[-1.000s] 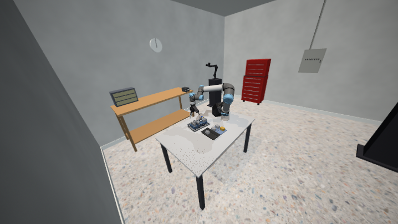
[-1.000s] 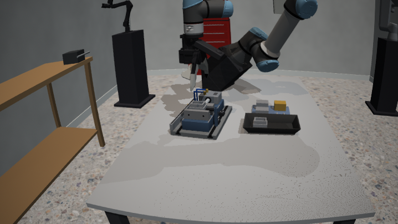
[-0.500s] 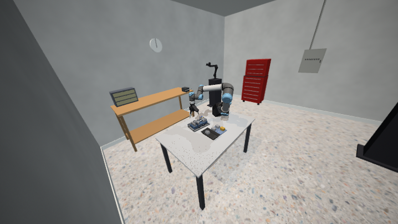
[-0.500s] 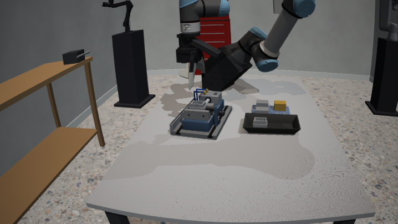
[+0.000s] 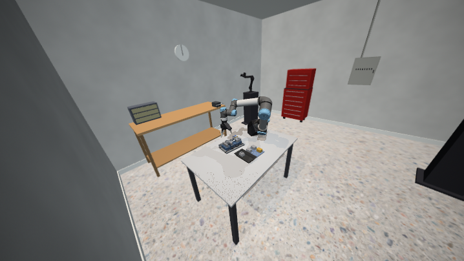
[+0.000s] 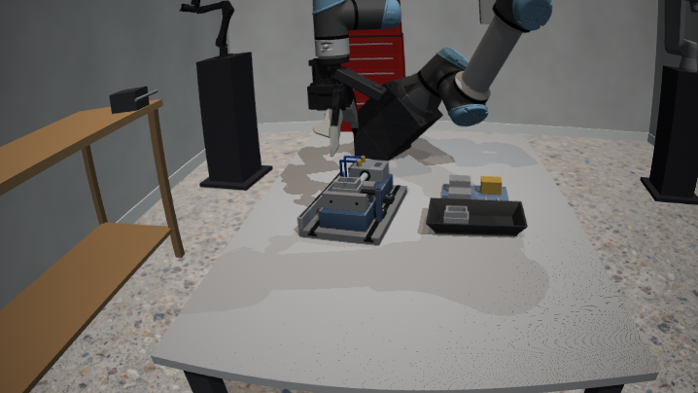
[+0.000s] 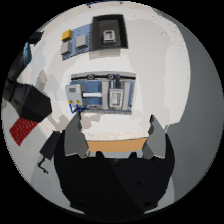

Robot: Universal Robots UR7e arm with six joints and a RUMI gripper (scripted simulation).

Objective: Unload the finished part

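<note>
The finished part (image 6: 345, 184), a grey block with a pocket on top, sits clamped in the blue and grey vise (image 6: 354, 202) on the table's left half. It also shows in the wrist view (image 7: 116, 96), inside the vise (image 7: 102, 93). My gripper (image 6: 336, 131) hangs open and empty well above the vise's far end, fingers pointing down; its fingers frame the wrist view's lower half. The black outfeed tray (image 6: 477, 217) lies right of the vise with one pocketed block (image 6: 456, 213) in its left end. The tray also shows in the wrist view (image 7: 108, 33).
A blue stand (image 6: 473, 190) behind the tray carries a grey block and a yellow block (image 6: 491, 184). My arm's black base (image 6: 390, 122) stands at the table's far side. A wooden shelf (image 6: 73, 195) is on the left, a black pedestal (image 6: 228, 117) behind it.
</note>
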